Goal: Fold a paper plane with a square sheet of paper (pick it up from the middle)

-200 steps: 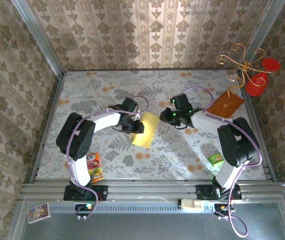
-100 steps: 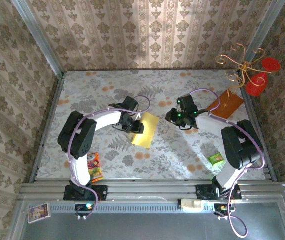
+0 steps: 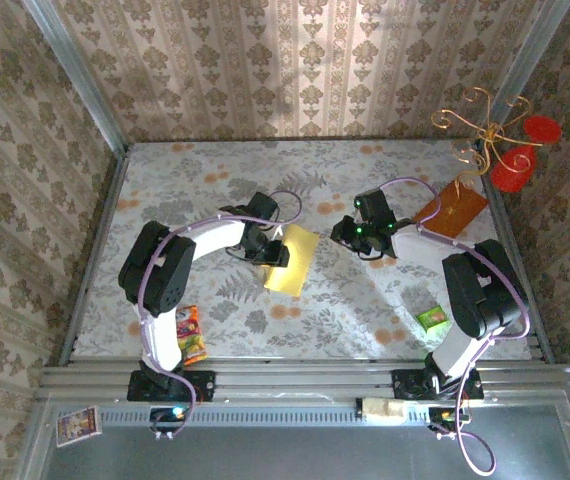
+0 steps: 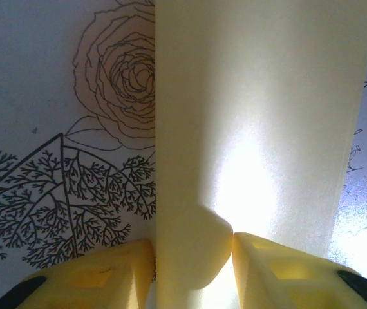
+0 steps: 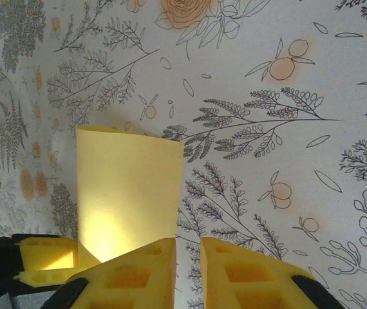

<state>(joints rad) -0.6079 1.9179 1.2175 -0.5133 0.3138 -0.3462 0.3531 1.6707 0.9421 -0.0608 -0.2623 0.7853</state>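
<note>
At table centre | square sheet of paper [image 3: 293,260]: thin, pale-yellow, folded oblong, matte.

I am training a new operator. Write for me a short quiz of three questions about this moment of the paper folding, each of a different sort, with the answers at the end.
1. True or false: the left gripper has the yellow paper between its fingers.
2. Choose one. The right gripper is: A) holding the paper; B) nearly shut on nothing, beside the paper; C) wide open over the green packet.
3. Short answer: what flat orange-brown thing lies at the table's far right corner?

Key
1. True. In the left wrist view the paper's edge runs between the two yellow fingers.
2. B. In the right wrist view the narrow gap between the fingers is empty, with the paper just to one side.
3. The square board.
</note>
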